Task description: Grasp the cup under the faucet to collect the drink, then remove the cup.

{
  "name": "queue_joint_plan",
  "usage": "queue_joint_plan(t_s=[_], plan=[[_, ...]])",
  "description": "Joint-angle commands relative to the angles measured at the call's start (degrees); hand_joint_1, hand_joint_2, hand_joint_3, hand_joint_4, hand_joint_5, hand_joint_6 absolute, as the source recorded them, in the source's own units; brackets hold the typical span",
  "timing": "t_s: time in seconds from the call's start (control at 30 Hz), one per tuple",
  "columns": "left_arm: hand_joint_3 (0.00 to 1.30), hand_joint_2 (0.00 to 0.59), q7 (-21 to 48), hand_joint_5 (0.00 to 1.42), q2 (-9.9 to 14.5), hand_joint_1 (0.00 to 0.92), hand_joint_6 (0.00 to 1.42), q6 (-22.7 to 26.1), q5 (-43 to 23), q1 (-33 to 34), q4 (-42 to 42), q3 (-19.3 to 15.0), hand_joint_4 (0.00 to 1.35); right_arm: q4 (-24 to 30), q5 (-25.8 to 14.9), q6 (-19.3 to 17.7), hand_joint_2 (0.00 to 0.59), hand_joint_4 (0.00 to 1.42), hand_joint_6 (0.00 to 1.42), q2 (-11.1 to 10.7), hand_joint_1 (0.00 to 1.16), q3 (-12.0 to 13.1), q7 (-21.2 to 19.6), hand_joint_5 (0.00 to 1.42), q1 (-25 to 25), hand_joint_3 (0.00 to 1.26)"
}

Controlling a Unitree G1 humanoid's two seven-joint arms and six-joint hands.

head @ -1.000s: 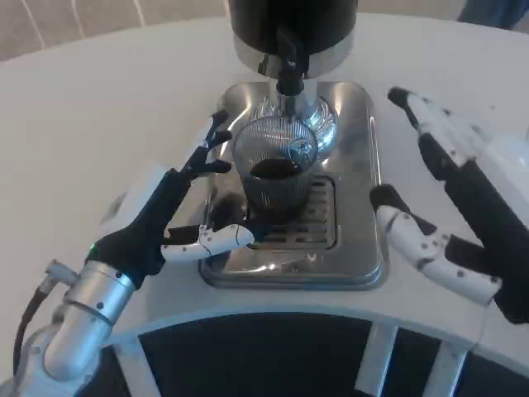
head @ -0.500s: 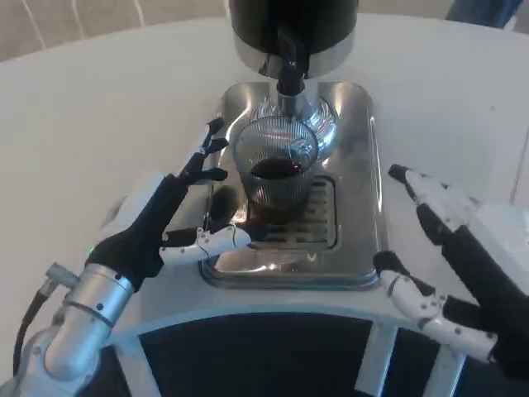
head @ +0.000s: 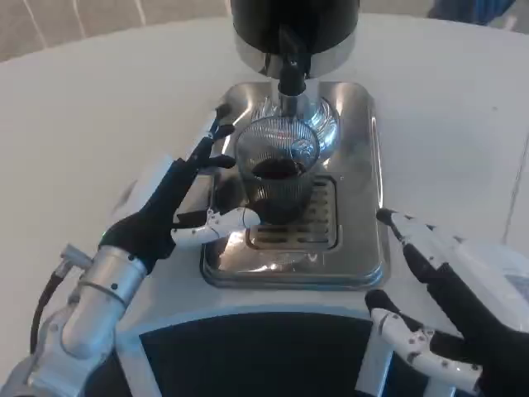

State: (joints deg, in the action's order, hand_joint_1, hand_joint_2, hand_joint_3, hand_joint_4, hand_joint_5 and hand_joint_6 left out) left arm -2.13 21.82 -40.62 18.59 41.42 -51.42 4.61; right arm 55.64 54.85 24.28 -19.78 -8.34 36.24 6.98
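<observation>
Nearest to me, the right hand (head: 450,318) sits low at the front right edge of the white table (head: 91,116), fingers spread wide and holding nothing; one finger points up toward the tray's right front corner without touching it, and another juts out to the left below it near the table edge. On my other side the left forearm (head: 91,302) comes up from the lower left corner, silver with a dark cable beside it. I see the left hand (head: 178,203) spread wide too, lying along the left rim of the steel drip tray (head: 364,165). Its lower white finger reaches in over the tray toward the foot of the cup (head: 277,169), and its upper dark fingers stand just beside the cup's left wall; I cannot tell whether any of them actually touch the glass, and I see no closed grip on it. That cup is a clear ribbed glass standing upright on the slotted grate (head: 293,231) of the tray, with dark drink in it well below the rim. It stands directly under the black faucet (head: 289,70), which hangs from the dark round dispenser (head: 293,25) at the far edge.
</observation>
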Motion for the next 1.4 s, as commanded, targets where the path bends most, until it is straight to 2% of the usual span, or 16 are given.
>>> queue_joint_plan(t_s=[0.03,0.3,0.7,1.07,1.4], plan=[[0.00,0.059,-1.0,0.29,-0.3,0.388,0.26,-1.5,0.6,1.9,-2.7,1.0,0.01,0.7,1.2,-1.0,0.531,0.00,0.00,1.2,0.19,-0.4,0.9,0.00,1.8,0.00],[0.00,0.062,-0.2,0.30,-0.2,0.395,0.28,-2.7,0.4,4.0,-6.1,1.9,0.02,1.3,1.8,-2.0,0.539,0.00,0.00,2.6,0.20,-0.3,1.2,0.00,4.0,0.00],[0.00,0.063,0.4,0.34,-0.6,0.396,0.31,-3.3,0.8,6.9,-10.4,3.4,0.05,0.7,2.0,-2.7,0.542,0.00,0.00,4.3,0.20,-0.2,1.1,0.00,4.2,0.00],[0.00,0.063,0.9,0.38,-2.2,0.395,0.35,-3.4,0.7,8.9,-12.8,4.5,0.07,0.6,2.4,-2.8,0.543,0.00,0.00,4.6,0.20,0.5,1.7,0.00,4.4,0.00],[0.00,0.069,1.0,0.41,-2.4,0.395,0.39,-4.0,1.3,9.9,-13.7,5.3,0.10,-0.1,3.3,-2.5,0.549,0.00,0.00,5.2,0.22,0.5,2.3,0.00,3.3,0.00]])
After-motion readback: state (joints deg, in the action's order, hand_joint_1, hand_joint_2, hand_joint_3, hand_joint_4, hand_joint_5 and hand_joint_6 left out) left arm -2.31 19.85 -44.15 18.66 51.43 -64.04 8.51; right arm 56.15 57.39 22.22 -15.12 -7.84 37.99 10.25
